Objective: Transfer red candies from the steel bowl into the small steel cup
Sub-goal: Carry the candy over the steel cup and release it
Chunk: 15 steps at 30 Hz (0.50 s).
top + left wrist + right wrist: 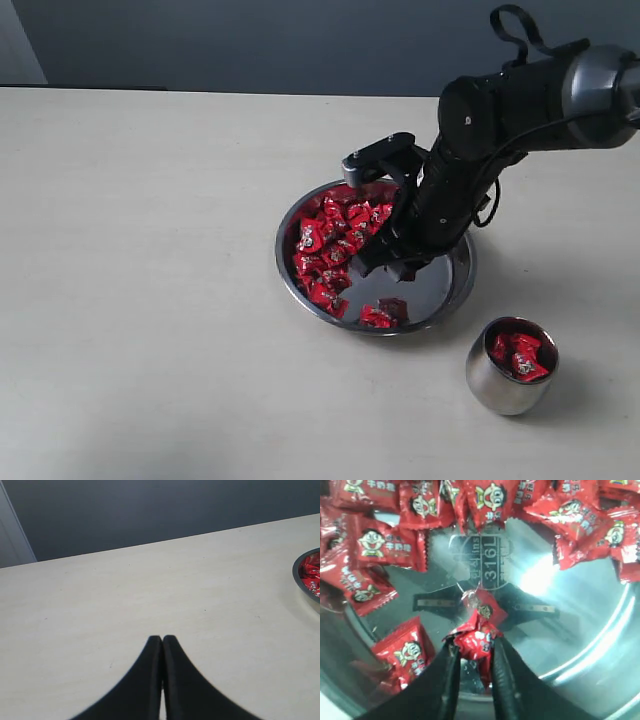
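Our right gripper (388, 262) is down inside the bowl (432, 288), which sits right of middle on the table (150, 260). Its jaws are pinched narrow on one candy (477, 640). In the wrist view we see that candy crumpled between the two black fingers (506, 680) over the bare shiny bottom. It's not touching the steel. The rest of the candies (335, 235) are heaped on the bowl's left and far side, plus a loose one by the near rim. The cup (497, 388) stands near and right of the bowl, apart from it, with a few red ones in it. Our left gripper (162, 641) hangs over bare table, tips pressed together on nothing.
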### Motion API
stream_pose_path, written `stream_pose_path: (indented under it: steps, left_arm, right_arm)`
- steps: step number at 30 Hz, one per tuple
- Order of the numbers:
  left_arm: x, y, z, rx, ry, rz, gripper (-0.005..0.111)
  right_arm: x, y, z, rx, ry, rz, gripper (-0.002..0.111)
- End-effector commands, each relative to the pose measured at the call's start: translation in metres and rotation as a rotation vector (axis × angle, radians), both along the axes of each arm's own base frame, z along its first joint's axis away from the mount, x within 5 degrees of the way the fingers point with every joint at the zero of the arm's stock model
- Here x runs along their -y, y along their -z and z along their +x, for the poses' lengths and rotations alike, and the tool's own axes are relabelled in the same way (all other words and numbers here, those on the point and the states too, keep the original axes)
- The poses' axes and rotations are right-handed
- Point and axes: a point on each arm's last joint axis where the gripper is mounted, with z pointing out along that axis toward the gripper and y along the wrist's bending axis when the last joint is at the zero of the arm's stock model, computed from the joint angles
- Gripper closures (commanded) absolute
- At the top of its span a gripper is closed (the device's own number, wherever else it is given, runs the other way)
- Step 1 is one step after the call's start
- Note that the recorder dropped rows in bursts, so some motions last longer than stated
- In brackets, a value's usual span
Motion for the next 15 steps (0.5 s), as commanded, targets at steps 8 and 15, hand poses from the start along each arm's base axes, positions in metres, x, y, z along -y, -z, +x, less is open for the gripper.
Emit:
stream_pose_path:
  steps: [8, 15]
  left_arm:
    - [0.0, -0.001, 0.0, 0.01, 0.008, -0.004, 0.106]
    - [0.0, -0.001, 0.0, 0.01, 0.008, -0.004, 0.106]
  right_arm:
    - [0.024, -0.087, -0.04, 0.112, 0.038, 0.071, 0.103]
    - [0.05, -0.108, -0.077, 0.148, 0.11, 0.041, 0.104]
